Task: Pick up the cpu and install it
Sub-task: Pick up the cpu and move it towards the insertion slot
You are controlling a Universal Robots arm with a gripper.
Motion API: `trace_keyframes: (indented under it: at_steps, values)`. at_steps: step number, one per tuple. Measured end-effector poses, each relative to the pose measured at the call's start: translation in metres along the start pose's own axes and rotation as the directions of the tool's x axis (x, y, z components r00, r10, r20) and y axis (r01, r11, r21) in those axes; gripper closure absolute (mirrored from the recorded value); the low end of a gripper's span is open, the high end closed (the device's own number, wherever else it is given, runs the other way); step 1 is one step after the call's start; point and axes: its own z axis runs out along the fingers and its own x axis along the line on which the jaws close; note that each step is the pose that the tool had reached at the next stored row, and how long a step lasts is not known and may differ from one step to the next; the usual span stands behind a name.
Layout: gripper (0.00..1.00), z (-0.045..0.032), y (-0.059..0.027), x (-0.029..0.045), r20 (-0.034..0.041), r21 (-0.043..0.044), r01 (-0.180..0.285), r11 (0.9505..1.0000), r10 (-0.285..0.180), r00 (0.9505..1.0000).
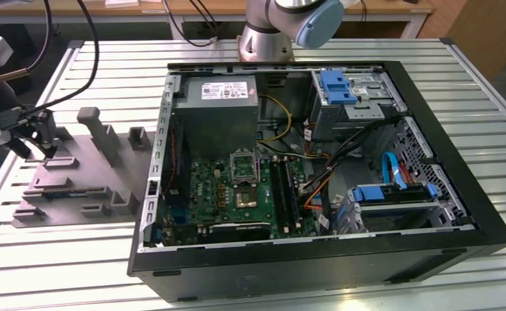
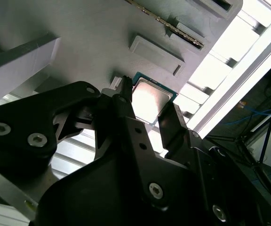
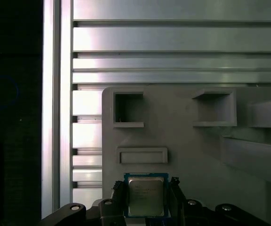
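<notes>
The gripper point(image 1: 47, 150) stands over a grey holder plate point(image 3: 187, 155) on the slatted metal table point(image 3: 173, 37). Its two black fingers point(image 3: 119, 190) are drawn narrow against opposite edges of the one cpu point(image 3: 146, 195), which sits between them, metal top up. Just beyond the fingertips lies one shallow rectangular recess point(image 3: 142, 155). Farther beyond are two square pockets point(image 3: 128, 109). A raised bar point(image 3: 253, 155) runs past one finger's outer side, apart from it. The open computer case point(image 1: 322, 259) stands well away from the fingers.
</notes>
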Motion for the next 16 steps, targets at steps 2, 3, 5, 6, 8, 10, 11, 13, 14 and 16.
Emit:
trace_keyframes:
  at_steps: [2, 3, 5, 6, 8, 10, 11, 13, 14, 16]
  values:
    - [0.53, -0.0003, 0.0000, 0.0000, 0.0001, -0.0001, 0.000, 1.0000, 0.000, 1.0000]
    - [0.53, -0.0006, 0.0000, 0.0000, 0.0000, 0.0000, 0.000, 1.0000, 0.000, 1.0000]
    - [0.53, -0.0009, 0.0000, 0.0000, 0.0000, 0.0000, 0.000, 1.0000, 0.000, 1.0000]
    - [0.53, -0.0011, 0.0001, 0.0000, 0.0000, 0.0000, 0.000, 1.0000, 0.000, 1.0000]
    - [0.53, -0.0013, 0.0001, 0.0000, 0.0001, -0.0001, 0.000, 1.0000, 0.000, 1.0000]
    - [0.53, -0.0017, 0.0001, 0.0000, 0.0000, 0.0000, 0.000, 1.0000, 0.000, 1.0000]
    - [0.53, -0.0018, 0.0001, 0.0000, 0.0001, -0.0001, 0.000, 1.0000, 0.000, 1.0000]
    - [0.53, -0.0021, 0.0001, 0.0000, 0.0000, 0.0000, 0.000, 1.0000, 0.000, 1.0000]
    - [0.53, -0.0022, 0.0001, 0.0000, 0.0001, -0.0001, 0.000, 1.0000, 0.000, 1.0000]
    - [0.53, -0.0025, 0.0001, -0.0001, 0.0000, 0.0000, 0.000, 1.0000, 0.000, 1.0000]
